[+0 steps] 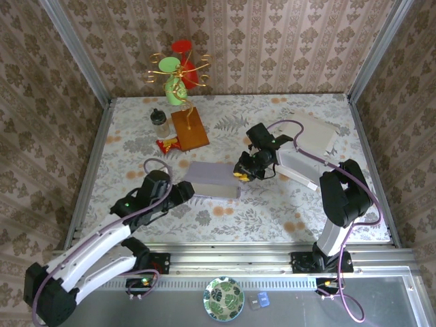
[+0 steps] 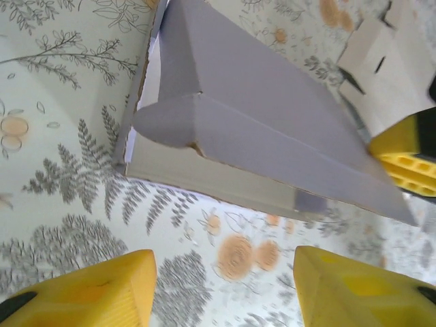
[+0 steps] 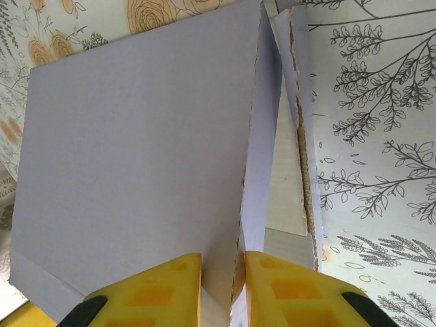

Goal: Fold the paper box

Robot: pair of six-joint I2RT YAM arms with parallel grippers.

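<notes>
The paper box [image 1: 212, 179] lies near the middle of the desk [image 1: 272, 211], between the 2 arms. It is a grey, partly flattened shell whose long axis runs roughly left to right across the desk, so 1 end points at each arm. The right tool [image 3: 240, 279] sits at the box's right end, its fingers pressed together on a thin cardboard wall, pinching it edge-on. The left tool [image 2: 221, 276] is well above the desk just short of the box's left end. Its 2 yellow fingers [image 2: 82, 293] are spread, with nothing between them but the patterned desk top, and they are apart from the cardboard. From the left wrist camera, that left end shows a rounded tuck flap [image 2: 170, 122] above a pale side wall, facing the open tool. The left arm is plainly the nearer one to this flap. The coming move probably depends on that tool going toward the back left to meet it, while the right tool's pinch steadies the far end.
</notes>
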